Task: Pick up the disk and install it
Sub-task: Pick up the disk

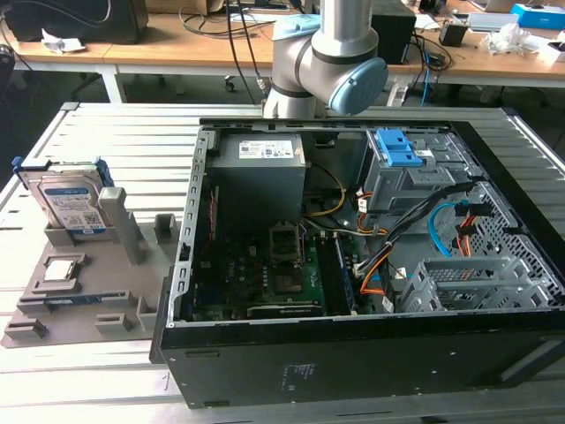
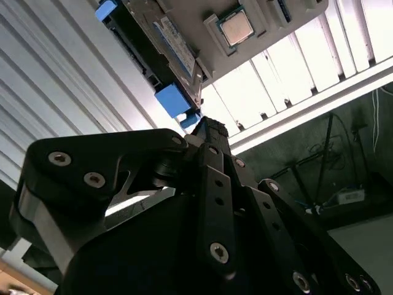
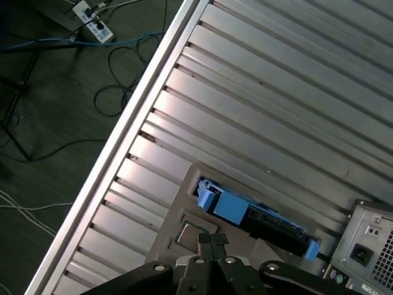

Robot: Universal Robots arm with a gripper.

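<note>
On the exterior view's left, the disk (image 1: 71,205), a flat silver rectangular hard drive with a white-and-blue label and a blue plastic bracket round it, stands upright on edge in a slot at the far end of a grey plastic holder tray (image 1: 88,309). The tray lies on a table of ribbed aluminium slats (image 1: 132,132). Nearer the camera on the same tray a small square silver CPU chip (image 1: 60,269) lies flat in its own recess, apart from the disk. Further right an open black computer case (image 1: 353,371) lies on its side beside the tray, with a grey metal power supply box (image 1: 259,172) inside it. The grey robot arm with a blue joint cap (image 1: 327,62) rises behind the case, at its far edge. Inside the case towards the exterior view's right sits a grey drive cage with a blue top (image 1: 402,168). In the first wrist view the black gripper (image 3: 212,238) has its fingertips pressed together with nothing between them, and they hang over the holder tray near the disk's blue bracket without touching it; the second wrist view shows the same clenched, empty claw pointing towards the bracket's blue corner
</note>
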